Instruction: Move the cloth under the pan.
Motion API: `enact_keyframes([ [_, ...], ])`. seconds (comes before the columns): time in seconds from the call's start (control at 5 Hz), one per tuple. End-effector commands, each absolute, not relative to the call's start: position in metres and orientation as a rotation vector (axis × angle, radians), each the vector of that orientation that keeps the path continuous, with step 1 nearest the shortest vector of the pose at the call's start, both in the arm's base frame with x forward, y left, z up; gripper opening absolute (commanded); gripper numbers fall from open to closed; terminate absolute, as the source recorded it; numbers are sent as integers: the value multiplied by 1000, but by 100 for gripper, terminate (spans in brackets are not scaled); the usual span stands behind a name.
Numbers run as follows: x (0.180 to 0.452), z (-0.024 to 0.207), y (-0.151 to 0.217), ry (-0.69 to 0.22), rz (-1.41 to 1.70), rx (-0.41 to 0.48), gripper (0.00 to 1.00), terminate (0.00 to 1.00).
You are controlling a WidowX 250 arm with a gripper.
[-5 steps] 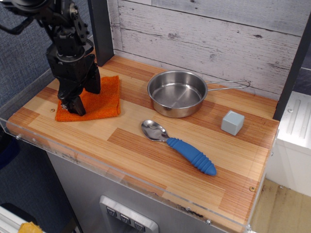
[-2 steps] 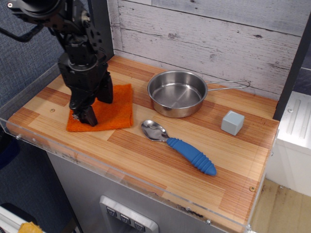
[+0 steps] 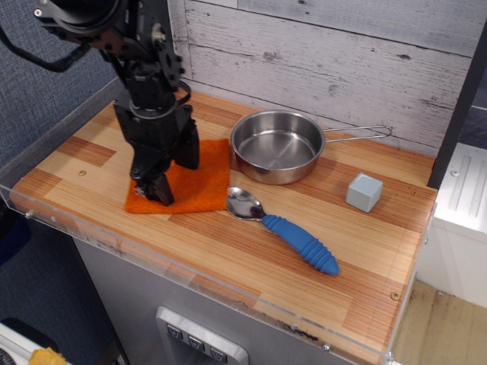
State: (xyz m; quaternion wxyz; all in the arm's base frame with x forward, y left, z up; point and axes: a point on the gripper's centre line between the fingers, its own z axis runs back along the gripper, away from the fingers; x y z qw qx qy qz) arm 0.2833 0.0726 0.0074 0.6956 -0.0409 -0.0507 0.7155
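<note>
No brand, label or legible writing is seen anywhere in the single overhead-angled view. The cloth (image 3: 199, 181) is seen as a square of bright-orange textured microfibre, lying flat on the counter (image 3: 228, 236) near the middle of the left half, closer to the front edge than the back; its right edge is just beside the pan (image 3: 278, 146) and appears to touch or slip slightly under the pan's left rim, though which cannot be told. The pan is shown as a small round shiny steel pan with shallow sides, upright, toward the back edge near the counter's middle, with its thin wire-loop handle (image 3: 358, 133) pointed toward the right end. The black gripper (image 3: 158, 188) is pressed down onto the left front part of the cloth; its fingertips are seen wide apart at the cloth surface, with no cloth pinched between them. A metal spoon (image 3: 285, 228) with a blue ribbed handle is laid diagonally just in front of the pan, its bowl touching or just beside the cloth's right front corner. A small grey-blue cube (image 3: 364, 192) is set toward the right end, well apart from the cloth. The counter is made of striped light and reddish wood planks with a clear plastic rim along the front edge (image 3: 190, 274). A whitewashed plank wall (image 3: 327, 53) is seen behind, and blue fabric (image 3: 38, 99) at the left.
</note>
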Motion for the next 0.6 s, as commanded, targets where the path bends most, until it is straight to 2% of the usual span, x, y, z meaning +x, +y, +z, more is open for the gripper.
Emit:
enact_keyframes([
  [0.0, 273, 4, 26, -67, 1532, -97, 100, 0],
  [0.4, 267, 5, -19, -44, 1446, -104, 100, 0],
])
